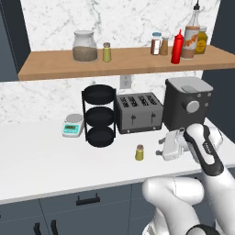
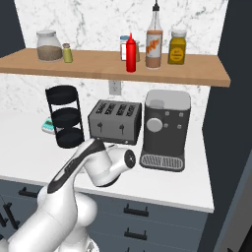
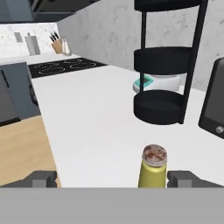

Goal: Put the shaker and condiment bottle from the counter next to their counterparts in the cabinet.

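The shaker [image 1: 139, 152] is seen upright on the white table [image 1: 46, 160], lower centre of the left base view. In the hand view the fingers [image 3: 43, 178] are spread wide, the shaker [image 3: 152, 167] between them, nearer one finger, ungripped. The condiment bottle [image 2: 154, 44] is seen standing on the cabinet [image 2: 206, 73] shelf.

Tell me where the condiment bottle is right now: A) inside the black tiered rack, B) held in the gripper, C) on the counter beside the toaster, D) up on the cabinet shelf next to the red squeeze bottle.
D: the condiment bottle stands on the cabinet shelf beside the red squeeze bottle.
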Robot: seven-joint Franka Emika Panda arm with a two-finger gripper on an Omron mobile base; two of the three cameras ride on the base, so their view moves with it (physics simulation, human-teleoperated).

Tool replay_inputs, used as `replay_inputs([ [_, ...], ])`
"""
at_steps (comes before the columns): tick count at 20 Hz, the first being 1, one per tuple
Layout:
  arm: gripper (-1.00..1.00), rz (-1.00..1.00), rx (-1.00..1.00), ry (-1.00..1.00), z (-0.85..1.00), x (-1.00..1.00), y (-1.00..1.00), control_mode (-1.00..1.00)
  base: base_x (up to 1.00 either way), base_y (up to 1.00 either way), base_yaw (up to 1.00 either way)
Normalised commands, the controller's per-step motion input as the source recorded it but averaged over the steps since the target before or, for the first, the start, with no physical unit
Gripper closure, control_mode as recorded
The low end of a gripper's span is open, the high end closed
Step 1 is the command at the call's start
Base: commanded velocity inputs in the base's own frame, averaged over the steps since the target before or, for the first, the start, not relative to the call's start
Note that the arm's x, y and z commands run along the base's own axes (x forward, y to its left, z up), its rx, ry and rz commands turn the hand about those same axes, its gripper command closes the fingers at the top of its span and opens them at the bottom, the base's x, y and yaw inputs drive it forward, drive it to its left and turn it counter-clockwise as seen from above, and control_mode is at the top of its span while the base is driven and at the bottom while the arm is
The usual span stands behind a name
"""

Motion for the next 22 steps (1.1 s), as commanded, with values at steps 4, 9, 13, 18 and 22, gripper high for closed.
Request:
replay_inputs([
  [4,-1.00,0.00,0.00,-0.02,-0.28,0.01,0.05,-1.00,0.00,0.00,0.00],
  [9,-1.00,0.00,0.00,-0.04,-0.25,0.03,0.06,-1.00,0.00,0.00,0.00],
  [13,-1.00,0.00,0.00,-0.02,-0.20,0.08,0.07,-1.00,0.00,0.00,0.00],
  [18,-1.00,0.00,0.00,-0.03,-0.24,0.11,0.11,-1.00,0.00,0.00,0.00],
  [22,-1.00,0.00,0.00,-0.02,-0.21,0.11,0.11,-1.00,0.00,0.00,0.00],
])
